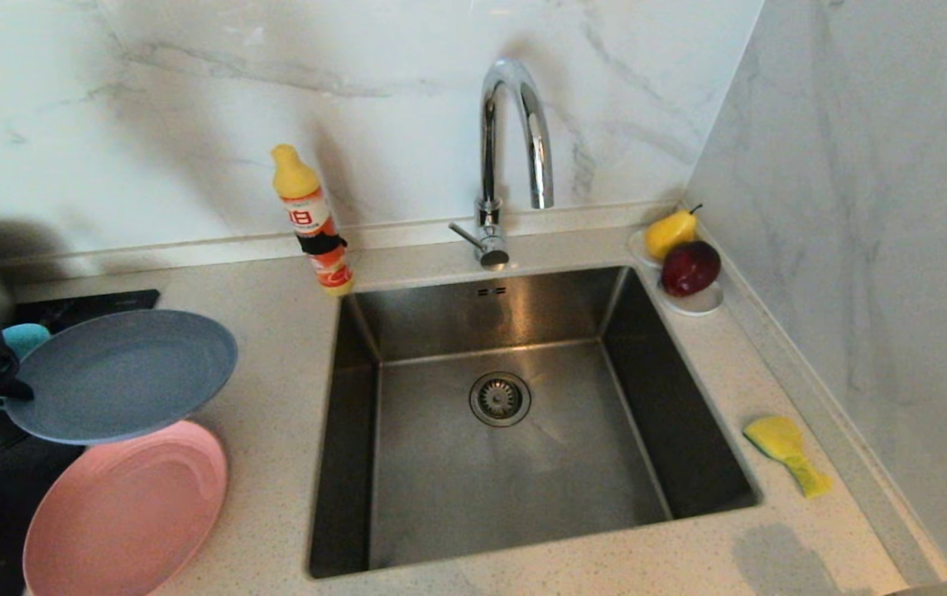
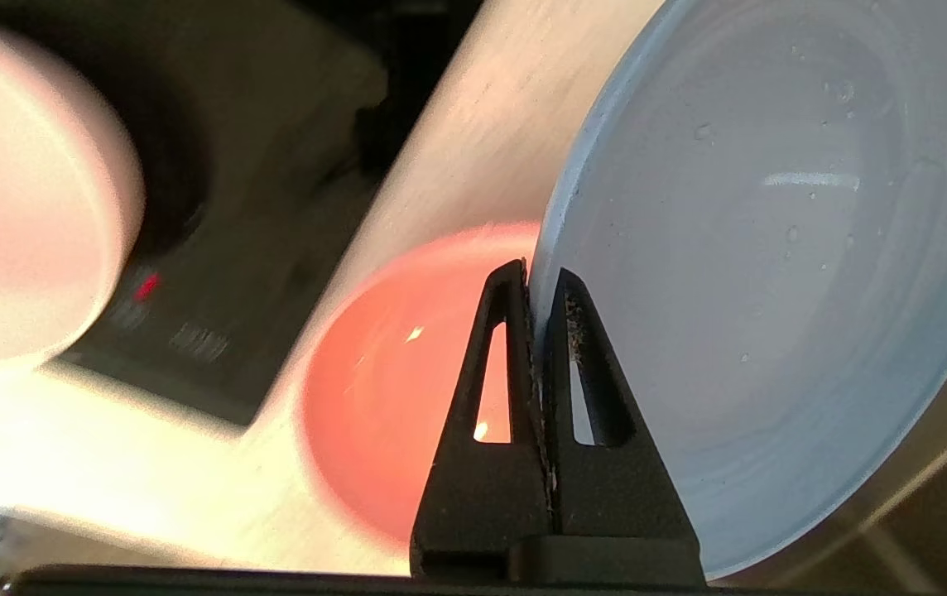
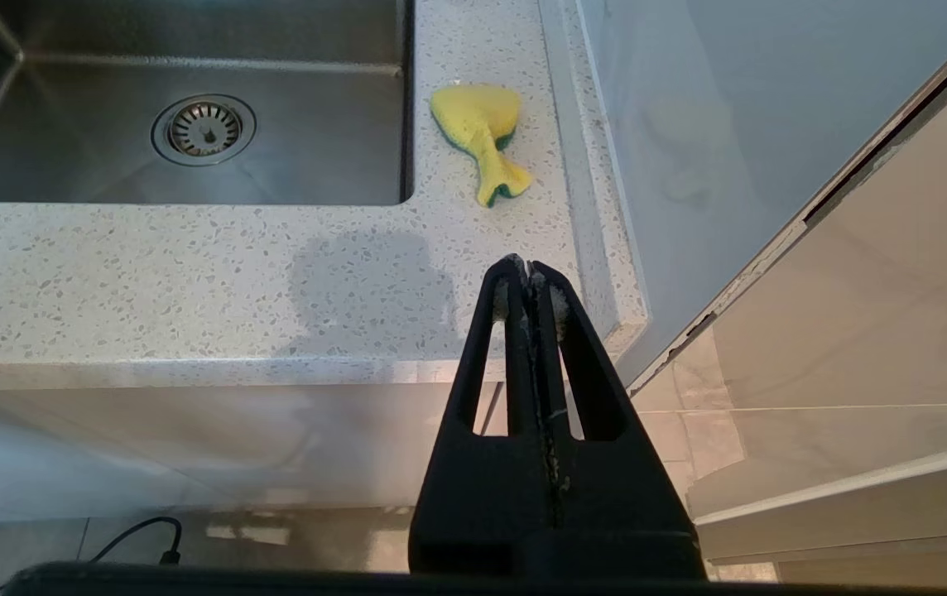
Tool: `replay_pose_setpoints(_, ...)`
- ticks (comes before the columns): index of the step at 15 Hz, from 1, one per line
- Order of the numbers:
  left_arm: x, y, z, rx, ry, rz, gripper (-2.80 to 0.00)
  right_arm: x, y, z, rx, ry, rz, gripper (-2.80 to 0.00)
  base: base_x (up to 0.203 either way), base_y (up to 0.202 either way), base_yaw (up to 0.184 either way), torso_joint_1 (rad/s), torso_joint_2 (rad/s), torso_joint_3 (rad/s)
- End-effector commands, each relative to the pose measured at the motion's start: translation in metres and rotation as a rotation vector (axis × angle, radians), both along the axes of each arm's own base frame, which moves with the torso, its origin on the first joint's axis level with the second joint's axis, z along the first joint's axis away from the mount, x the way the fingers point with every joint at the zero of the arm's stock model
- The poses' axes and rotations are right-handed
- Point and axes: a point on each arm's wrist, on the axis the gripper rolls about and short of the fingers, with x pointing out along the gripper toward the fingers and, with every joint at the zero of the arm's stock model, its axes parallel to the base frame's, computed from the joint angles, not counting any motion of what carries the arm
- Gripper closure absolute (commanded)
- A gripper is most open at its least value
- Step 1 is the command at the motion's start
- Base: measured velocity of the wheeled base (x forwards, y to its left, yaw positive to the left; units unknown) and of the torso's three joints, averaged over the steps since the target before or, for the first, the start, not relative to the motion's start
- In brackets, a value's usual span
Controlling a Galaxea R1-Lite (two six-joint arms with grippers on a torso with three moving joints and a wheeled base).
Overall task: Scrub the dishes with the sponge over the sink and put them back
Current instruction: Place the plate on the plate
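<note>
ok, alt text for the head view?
The left claw holds a grey-blue plate by its rim above a pink plate, left of the steel sink. A yellow sponge lies on the counter right of it.

The left tool [image 2: 538,277] pinches the rim of the grey-blue plate [image 2: 771,273], held tilted above the salmon-pink plate [image 2: 391,381] on the pale tabletop [image 2: 473,141].

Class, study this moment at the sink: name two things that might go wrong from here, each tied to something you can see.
1. The left gripper pinches only the rim of the grey-blue plate, held above the pink plate; it may slip or tilt out.
2. The sponge lies on the counter, and the shut right gripper is short of the counter edge, so scrubbing may lag.
</note>
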Motion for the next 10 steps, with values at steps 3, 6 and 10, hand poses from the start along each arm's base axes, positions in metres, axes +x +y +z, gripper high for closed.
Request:
replay_pose_setpoints(3, -0.040, -0.009, -0.020, -0.031, 0.064, -0.029, 0.00, 0.000, 0.000, 0.000, -0.001, 0.001, 0.000, 0.00, 0.000, 0.000, 0.000, 0.000, 0.00, 0.000)
replay_pose_setpoints(6, -0.053, -0.016, -0.044, -0.046, 0.108, -0.056, 0.00, 0.000, 0.000, 0.000, -0.001, 0.001, 0.000, 0.00, 0.000, 0.000, 0.000, 0.000, 0.00, 0.000)
replay_pose_setpoints(10, -0.043, -0.009, -0.065, -0.013, 0.077, -0.067, 0.00, 0.000, 0.000, 0.000, -0.001, 0.001, 0.002, 0.00, 0.000, 0.000, 0.000, 0.000, 0.00, 0.000)
